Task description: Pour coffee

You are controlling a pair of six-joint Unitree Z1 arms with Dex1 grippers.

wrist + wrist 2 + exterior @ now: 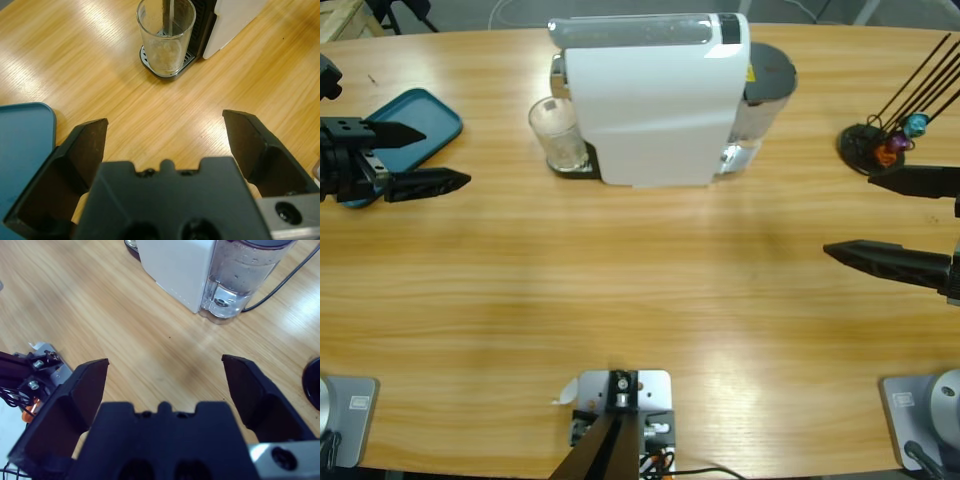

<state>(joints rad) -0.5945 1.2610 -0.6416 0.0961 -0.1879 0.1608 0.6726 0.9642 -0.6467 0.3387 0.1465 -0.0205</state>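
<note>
High view: empty glass sits on the machine's drip tray far left, both grippers, left and right, spread and empty, so left should approach level and grip mid-glass, clear of the spout.

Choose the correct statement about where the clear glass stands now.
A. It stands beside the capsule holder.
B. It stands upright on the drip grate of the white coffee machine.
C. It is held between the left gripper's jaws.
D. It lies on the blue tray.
B. The glass stands upright on the drip grate at the white coffee machine, apart from the open left gripper and the blue tray.
</note>
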